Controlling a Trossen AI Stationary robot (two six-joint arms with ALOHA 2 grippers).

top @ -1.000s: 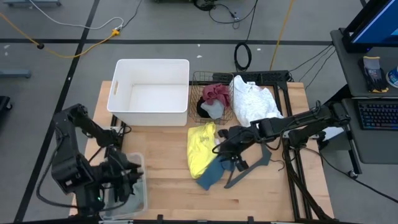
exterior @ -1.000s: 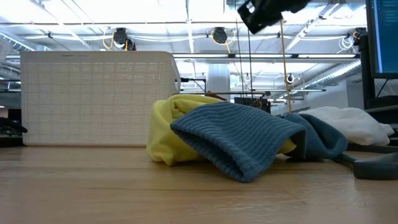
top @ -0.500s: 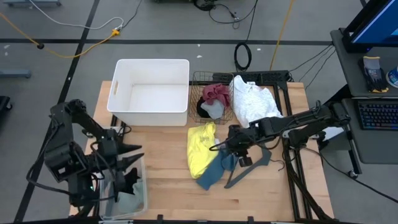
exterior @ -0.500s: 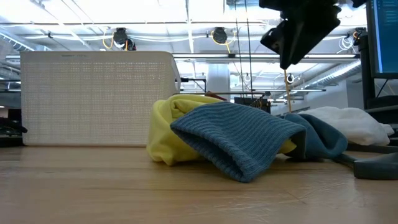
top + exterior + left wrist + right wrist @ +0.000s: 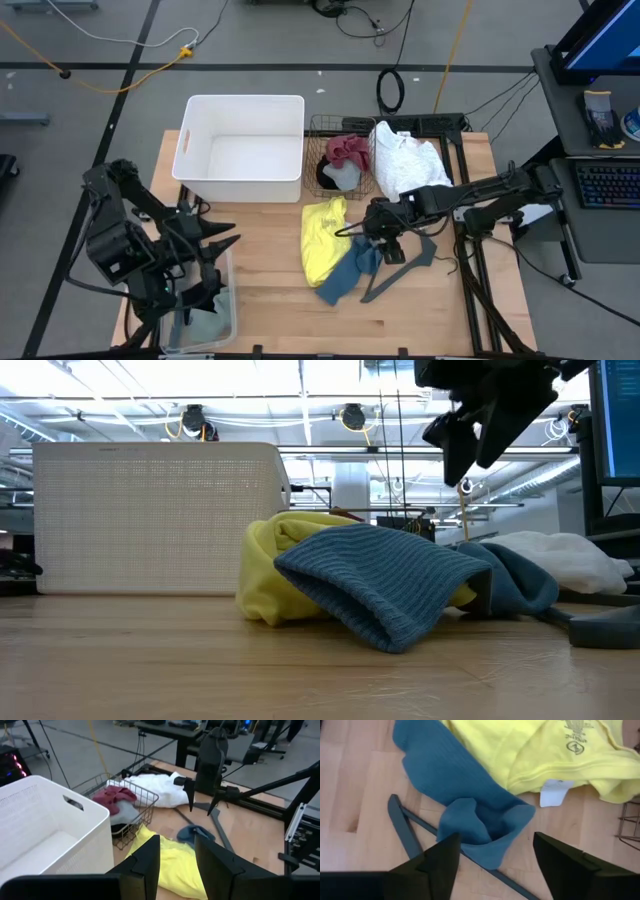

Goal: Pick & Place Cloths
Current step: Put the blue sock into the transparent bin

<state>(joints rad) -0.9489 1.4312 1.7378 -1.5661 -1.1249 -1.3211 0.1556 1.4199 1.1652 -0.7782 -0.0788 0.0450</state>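
Observation:
A yellow cloth and a blue-teal cloth lie side by side mid-table; the blue one rests partly on a dark grey hanger. A white cloth lies at the far right. A maroon cloth sits on a grey one in the wire basket. My right gripper hangs open above the blue cloth's bunched end, pointing down and touching nothing. My left gripper is open and holds nothing. It stands over the near-left corner and points toward the table's right.
A big white bin stands at the far left beside the wire basket. A clear bin with a grey-green cloth in it sits at the near-left corner under my left arm. Bare wood shows along the near edge.
My right gripper has tipped to point more steeply down, sunk a little over the blue cloth, and opened. My left gripper has risen from the clear bin and swung to point toward the table's right. No cloth has moved.

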